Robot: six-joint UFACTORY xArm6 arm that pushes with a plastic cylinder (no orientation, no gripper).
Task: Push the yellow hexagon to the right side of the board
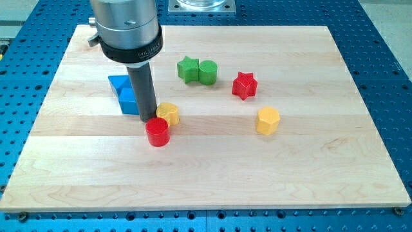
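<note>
The yellow hexagon [268, 120] lies right of the board's centre, standing alone. My tip [149, 120] is far to its left, on the left-centre of the board. The tip sits right beside a second, smaller yellow block [168, 113], on that block's left side, and just above a red cylinder [157, 132]. The rod hides part of the blue blocks [123, 92] behind it. I cannot tell whether the tip touches the small yellow block.
A green star [187, 69] and a green cylinder [208, 72] touch each other near the top centre. A red star [244, 85] lies above and left of the yellow hexagon. The wooden board [335, 167] rests on a blue perforated table.
</note>
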